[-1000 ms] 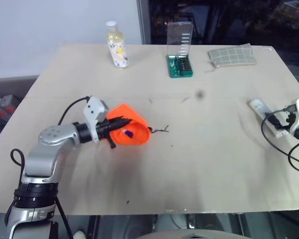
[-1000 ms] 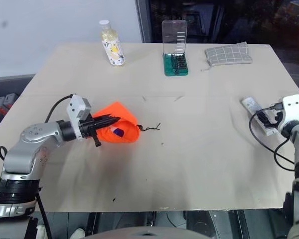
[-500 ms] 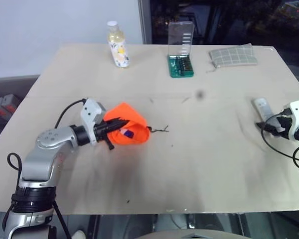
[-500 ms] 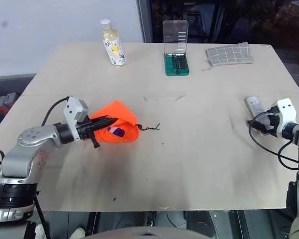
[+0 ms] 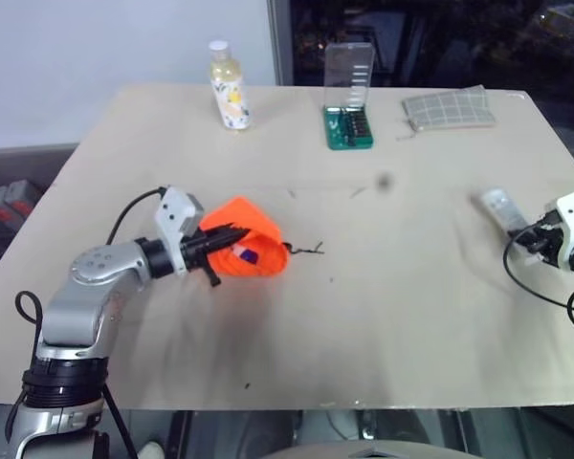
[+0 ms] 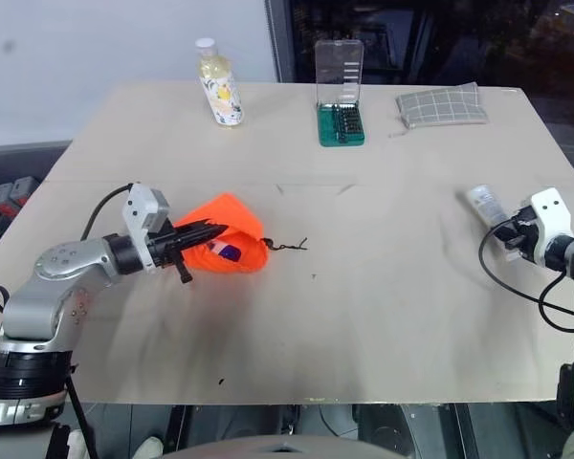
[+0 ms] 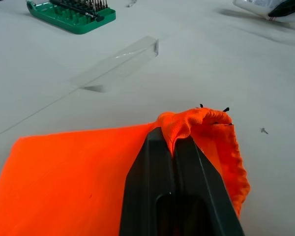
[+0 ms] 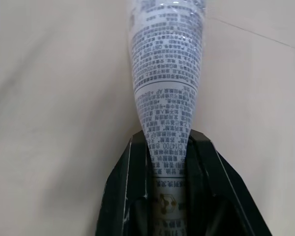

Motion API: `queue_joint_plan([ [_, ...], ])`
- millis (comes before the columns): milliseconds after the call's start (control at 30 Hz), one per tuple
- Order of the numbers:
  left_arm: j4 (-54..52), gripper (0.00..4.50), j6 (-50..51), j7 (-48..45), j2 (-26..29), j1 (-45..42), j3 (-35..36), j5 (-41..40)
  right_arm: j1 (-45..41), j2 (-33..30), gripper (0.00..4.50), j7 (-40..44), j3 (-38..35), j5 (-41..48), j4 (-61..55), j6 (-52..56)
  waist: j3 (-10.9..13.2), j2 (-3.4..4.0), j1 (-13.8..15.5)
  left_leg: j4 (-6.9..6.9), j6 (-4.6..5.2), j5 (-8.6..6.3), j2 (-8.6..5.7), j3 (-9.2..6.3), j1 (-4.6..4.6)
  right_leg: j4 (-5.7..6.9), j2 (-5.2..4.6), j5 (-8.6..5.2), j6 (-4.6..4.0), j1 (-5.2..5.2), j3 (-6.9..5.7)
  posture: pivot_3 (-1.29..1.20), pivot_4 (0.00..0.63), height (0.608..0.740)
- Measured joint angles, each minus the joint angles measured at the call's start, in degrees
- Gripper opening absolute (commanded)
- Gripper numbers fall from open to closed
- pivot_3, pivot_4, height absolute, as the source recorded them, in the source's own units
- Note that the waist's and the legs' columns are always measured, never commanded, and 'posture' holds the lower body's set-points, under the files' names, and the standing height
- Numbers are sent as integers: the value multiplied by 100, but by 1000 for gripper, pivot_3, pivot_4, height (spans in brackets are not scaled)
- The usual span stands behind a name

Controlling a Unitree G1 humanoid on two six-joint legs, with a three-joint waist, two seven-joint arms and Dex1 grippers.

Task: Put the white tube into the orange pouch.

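The right gripper [image 8: 168,147] has its jaws clamped on the flat end of the white tube [image 8: 167,73], at the right edge of the bench [image 5: 383,316]. The left gripper [image 7: 174,142] has its jaws pinched together on a fold of the orange pouch [image 5: 251,244], which sits left of centre, well apart from the tube.

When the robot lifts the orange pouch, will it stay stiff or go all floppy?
Probably floppy: the orange pouch bunches into folds where the left gripper pinches its rim. Likely light too, since that one pinch props its mouth open. It might sag and close once raised.
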Motion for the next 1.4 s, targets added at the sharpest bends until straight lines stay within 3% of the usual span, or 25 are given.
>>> queue_joint_plan([
  [267, 94, 0, 44, -63, -35, -107, -45, -127, 1598, -179, 480, 1218, 211, 1976, -4525, 2406, 11, 22, 10, 15, 2, -1, 5, -9, -81, 21, 6, 1, 1, -83, -9, 0, 150, 740],
  [467, 83, 0, 184, -44, -177, -109, -117, -260, 1534, -31, 480, 951, 1247, 2499, -6388, 3306, 12, 12, 10, 29, 3, -1, -3, -11, -82, 23, 5, 4, 7, -82, -12, 0, 150, 740],
  [733, -165, 0, 354, 55, -311, -124, -316, -288, 426, 1215, 480, -355, 2284, 2491, -6678, 4274, 16, -2, 11, 42, -20, 12, -6, -19, -87, 37, 8, 5, 9, -89, -14, 0, 150, 740],
  [1000, -433, 0, 560, 207, -504, -216, -448, -408, -128, 1870, 480, -1016, 3200, 2030, -6348, 4466, 15, -5, 0, 46, -22, 13, -17, -20, -91, 35, 6, 5, 9, -90, -13, 0, 150, 740],
  [1400, -907, 0, 825, 330, -546, 30, -531, -631, -488, 2628, 480, -2025, 2983, 1617, -5539, 4943, 13, -8, -9, 51, -22, 13, -21, -21, -90, 53, 5, 5, 9, -96, -10, 0, 150, 740],
])
